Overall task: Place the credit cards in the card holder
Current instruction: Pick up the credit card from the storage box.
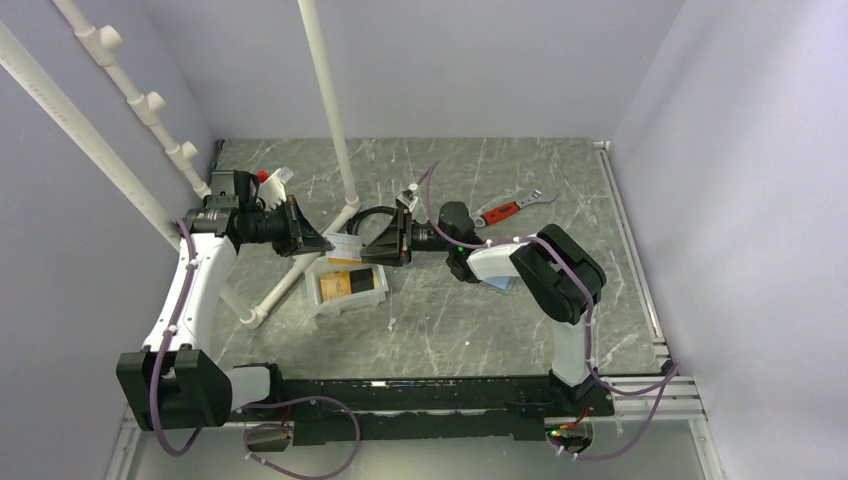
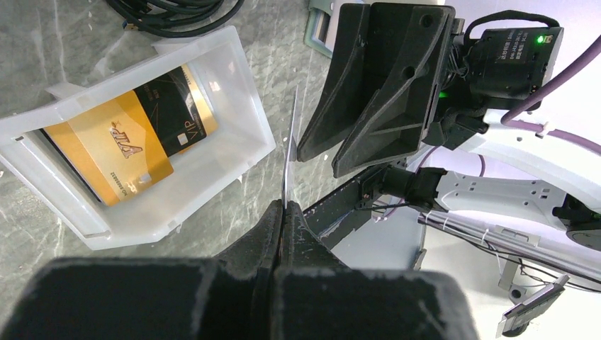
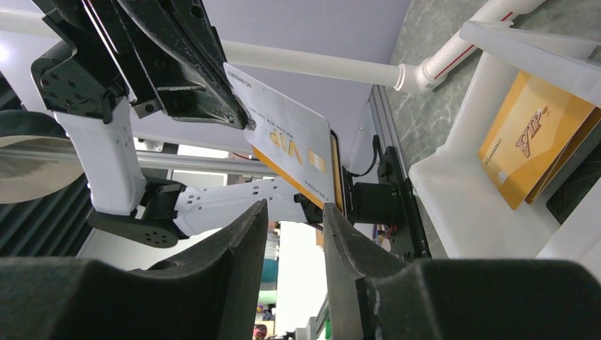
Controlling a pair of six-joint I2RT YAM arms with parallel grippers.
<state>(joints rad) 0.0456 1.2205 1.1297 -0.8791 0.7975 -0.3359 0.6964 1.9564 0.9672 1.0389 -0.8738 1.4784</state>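
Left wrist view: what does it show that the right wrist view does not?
Only the left wrist view shows the coiled black cable on the table and the right pincer from outside; the pale card appears there only as a thin edge. Only the right wrist view shows the printed face of that card and the white pipe. Both show the left pincer shut on the pale card, and the white tray with a gold card inside.

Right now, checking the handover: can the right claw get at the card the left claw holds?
Probably yes: the right claw stands open beside the free edge of the card, nothing between them.
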